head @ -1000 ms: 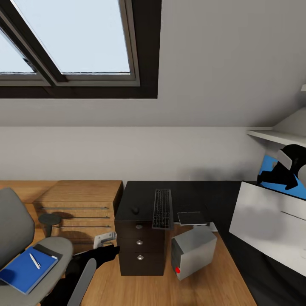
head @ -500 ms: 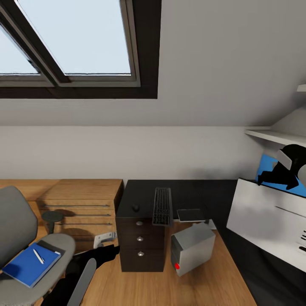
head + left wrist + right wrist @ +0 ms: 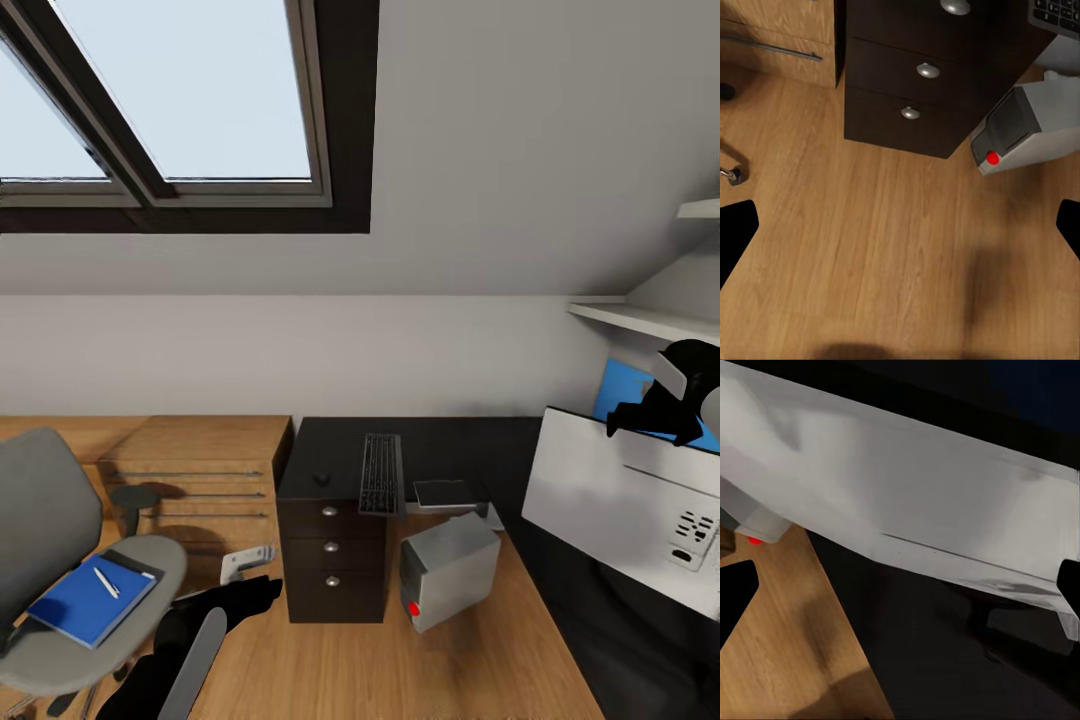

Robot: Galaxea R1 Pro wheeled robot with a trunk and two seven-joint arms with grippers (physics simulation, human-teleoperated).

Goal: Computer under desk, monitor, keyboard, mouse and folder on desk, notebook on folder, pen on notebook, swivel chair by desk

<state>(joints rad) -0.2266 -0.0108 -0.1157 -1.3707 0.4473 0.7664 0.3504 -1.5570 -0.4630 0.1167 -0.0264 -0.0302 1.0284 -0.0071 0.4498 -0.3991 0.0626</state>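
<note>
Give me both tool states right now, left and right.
Left tool: open, holding nothing, over the wooden floor.
Right tool: fingers spread, so open, but contact with the monitor cannot be told.

The monitor [image 3: 640, 520] ran off the head view's right edge. The swivel chair [image 3: 60, 560] was cut at the left edge, its base mostly hidden. The mouse [image 3: 322, 479] was too small for detail.

You see a black desk [image 3: 330, 470] with silver knobs, a black keyboard [image 3: 380, 473], a silver-grey computer [image 3: 450, 570] with a red button, a bright blue folder [image 3: 85, 600] under a white pen [image 3: 106, 581], and a grey swivel chair [image 3: 40, 530].
</note>
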